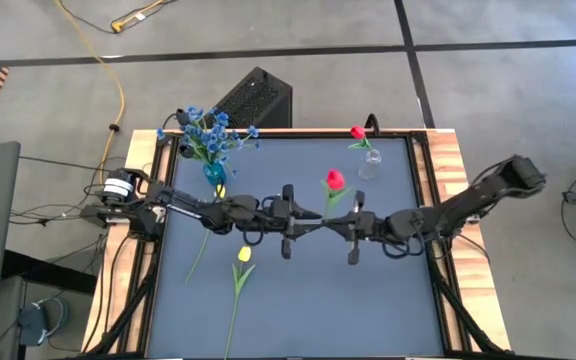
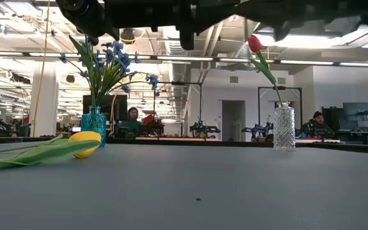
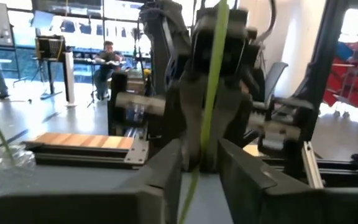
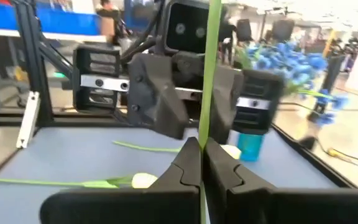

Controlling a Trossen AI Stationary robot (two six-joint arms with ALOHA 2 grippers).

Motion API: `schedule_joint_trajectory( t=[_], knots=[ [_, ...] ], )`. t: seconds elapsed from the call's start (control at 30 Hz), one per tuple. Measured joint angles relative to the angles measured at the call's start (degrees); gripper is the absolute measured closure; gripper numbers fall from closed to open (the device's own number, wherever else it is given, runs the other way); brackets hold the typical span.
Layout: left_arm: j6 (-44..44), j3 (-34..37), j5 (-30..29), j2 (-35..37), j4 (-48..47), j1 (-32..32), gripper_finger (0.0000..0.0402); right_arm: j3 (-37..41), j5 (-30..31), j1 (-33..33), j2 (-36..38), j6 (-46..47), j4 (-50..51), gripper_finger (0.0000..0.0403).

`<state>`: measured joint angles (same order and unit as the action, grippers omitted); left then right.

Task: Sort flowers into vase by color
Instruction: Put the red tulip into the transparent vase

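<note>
We count two containers at the far edge of the desk [image 1: 298,300]: a teal vase [image 1: 214,173] toward the left side, filled with a bunch of blue flowers [image 1: 208,130], and a clear glass vase [image 1: 369,163] toward the right, holding a single red tulip [image 1: 357,133] whose stem leans over the rim. In the low view the teal vase [image 2: 94,125] and the glass one [image 2: 284,126] stand well apart, each upright. Both arms meet over the middle of the desk, raised above it, around a second red tulip [image 1: 335,180]. The right hand [image 4: 201,163] has its fingers pressed together on the green stem, which runs straight up between them. The left hand [image 3: 199,163] faces it with its fingers set apart on either side of the same stem — not pinching it, as far as we can see. A yellow tulip [image 1: 244,254] lies flat on the desk nearer the front, its long stem trailing toward the near edge, and another yellow tulip [image 1: 220,190] lies beside the teal vase, partly under the left arm.
</note>
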<state>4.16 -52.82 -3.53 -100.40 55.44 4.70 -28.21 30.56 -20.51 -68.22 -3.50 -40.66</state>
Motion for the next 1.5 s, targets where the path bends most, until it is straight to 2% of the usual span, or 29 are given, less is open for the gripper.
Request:
schedule_joint_trajectory(
  t=[0.1,0.23,0.33,0.43,0.57,0.67,0.87,1.1,1.27,1.5],
  knots=[
    [0.06,0.0,0.06,0.92,-4.11,-0.21,0.0278,1.05,6.48,-2.22,6.71,0.29,8.66,0.0379],
    [0.13,0.0,0.06,4.52,-15.85,-0.23,0.0264,4.58,22.56,-6.57,16.82,0.28,16.13,0.0379],
    [0.45,0.0,-0.36,7.51,-24.19,0.5,0.0263,8.24,32.24,-7.91,24.12,-0.95,16.48,0.0379],
    [-1.03,0.0,-3.73,9.61,-28.91,2.35,0.0266,11.41,37.88,-6.14,29.71,-2.96,16.13,0.0379],
    [-4.12,0.0,-11.33,10.56,-30.78,4.97,0.0273,14.73,38.74,0.8,34.9,-6.55,15.54,0.0379],
    [-5.33,0.0,-14.07,10.56,-31.4,6.32,0.0276,15.92,36.44,7.52,37.19,-8.86,15.14,0.0379],
    [-5.2,0.0,-15.91,10.32,-35.63,7.18,0.0276,16.37,18.57,22.84,40.75,-10.06,10.47,0.0379],
    [-5.09,0.0,-16.48,10.32,-38.19,7.92,0.0276,16.37,4.63,38.75,37.44,-3.98,10.77,0.0379],
    [-5.06,1.09,-16.71,10.32,-38.32,7.83,0.0277,16.37,0.45,44.88,34.52,-0.99,10.33,0.0379],
    [-5.03,2.38,-16.68,10.34,-38.14,7.88,0.0277,16.37,-0.93,46.71,31.05,0.04,8.05,0.0379]
  ],
)
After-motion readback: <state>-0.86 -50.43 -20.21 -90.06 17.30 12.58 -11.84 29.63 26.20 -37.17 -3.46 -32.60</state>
